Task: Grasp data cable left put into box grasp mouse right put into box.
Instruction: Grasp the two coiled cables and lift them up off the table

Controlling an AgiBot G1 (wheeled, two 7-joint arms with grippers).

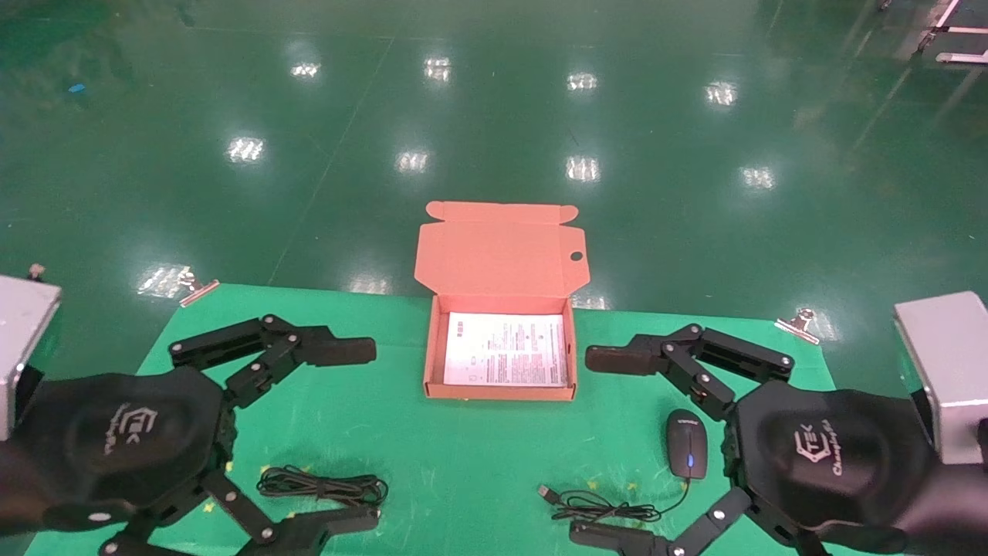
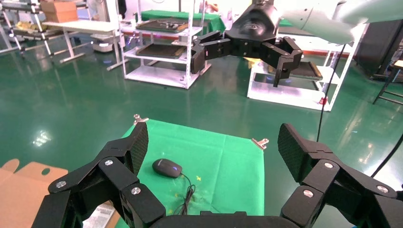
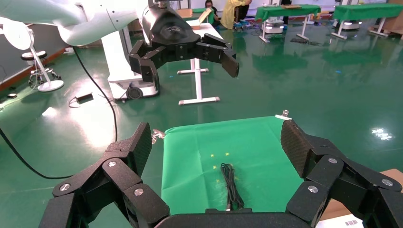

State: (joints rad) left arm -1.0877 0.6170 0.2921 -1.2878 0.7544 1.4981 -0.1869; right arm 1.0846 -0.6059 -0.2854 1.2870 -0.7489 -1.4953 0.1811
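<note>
The box lies open at the table's far middle, with its lid standing back and a white printed sheet on its bottom. The data cable, a flat black coil, lies at the front left. It also shows in the right wrist view. The black mouse with its blue-lit wheel lies at the front right, its cord trailing left. It also shows in the left wrist view. My left gripper hovers open above and left of the cable. My right gripper hovers open, with the mouse far below it.
A green cloth covers the table, held by metal clips at the far corners. Grey blocks stand at the left and right edges. Shiny green floor lies beyond the far edge.
</note>
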